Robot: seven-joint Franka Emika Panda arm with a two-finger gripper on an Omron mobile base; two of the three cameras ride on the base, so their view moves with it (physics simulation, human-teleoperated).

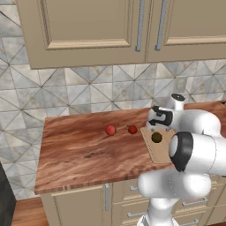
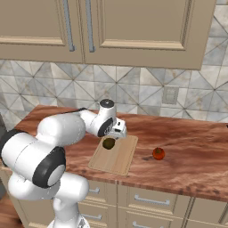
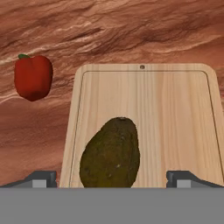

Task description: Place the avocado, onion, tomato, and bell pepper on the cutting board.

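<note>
Reddish-brown wood tabletop with what rests on it.

You see the pale cutting board lying flat on the tabletop, with the avocado lying on the board. A red bell pepper sits on the bare wood just beside the board's edge, and in the left base view a red ball sits farther along, apart from it.

Even, soft rendered light falls across the desk; shadows are faint, glare absent, and edges look slightly coarse and pixelated.
</note>
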